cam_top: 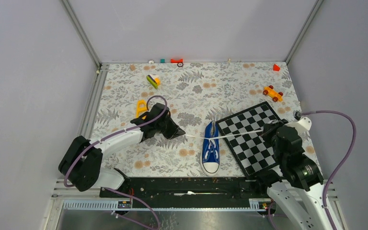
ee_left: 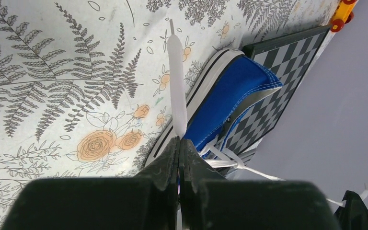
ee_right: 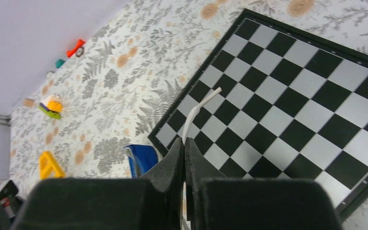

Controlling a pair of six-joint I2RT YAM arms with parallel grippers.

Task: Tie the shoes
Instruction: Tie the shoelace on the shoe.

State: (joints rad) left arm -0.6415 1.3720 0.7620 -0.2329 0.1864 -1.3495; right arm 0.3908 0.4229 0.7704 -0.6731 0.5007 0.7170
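Top external: blue sneaker [cam_top: 211, 149] on floral table [cam_top: 124, 91], toe toward arm bases, heel just beside corner of chessboard [cam_top: 254, 143]. Sneaker lies between grippers: left gripper [cam_top: 180, 133] near its left side, right gripper [cam_top: 266, 128] over chessboard to its right. White laces [cam_top: 212, 140] pulled taut sideways, one strand to each gripper

Left wrist: fingers [ee_left: 165, 163] pressed together, pinching lace strand, free end poking past tips; sneaker just right of tips

Right wrist: fingers [ee_right: 170, 165] pressed together, pinching other strand, its end curling over chessboard; sneaker lower left, partly hidden behind fingers

Canvas sneaker [cam_top: 211, 149], rubber sole [ee_left: 206, 81], cloth laces [ee_left: 177, 81]
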